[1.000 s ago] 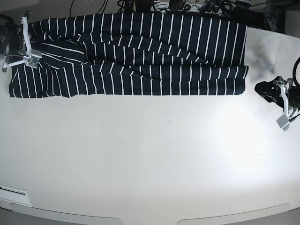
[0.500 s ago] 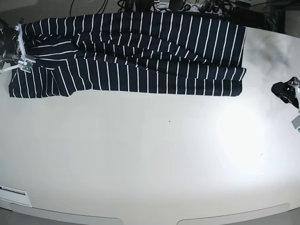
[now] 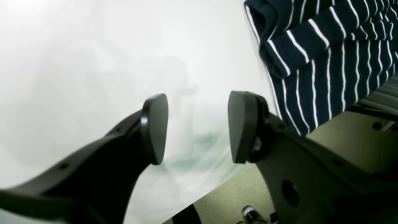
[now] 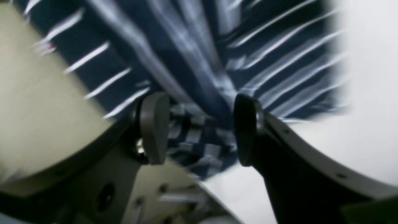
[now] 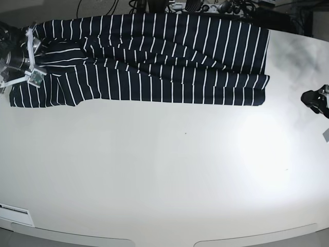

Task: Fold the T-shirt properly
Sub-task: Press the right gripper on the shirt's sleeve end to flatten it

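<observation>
My right gripper hangs wide open over the T-shirt, long-folded along the table's far edge; left gripper open, empty. Next, likely a crosswise fold.

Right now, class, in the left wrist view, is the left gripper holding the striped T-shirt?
No. The left gripper is open over bare table, the T-shirt beside it.

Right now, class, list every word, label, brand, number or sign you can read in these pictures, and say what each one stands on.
None can be read.
T-shirt: white stripes only, no print or tag showing.
Table: bare of marks; the white strip at its near corner shows no legible text.
Left gripper and right gripper: plain dark pads, no lettering.
</observation>
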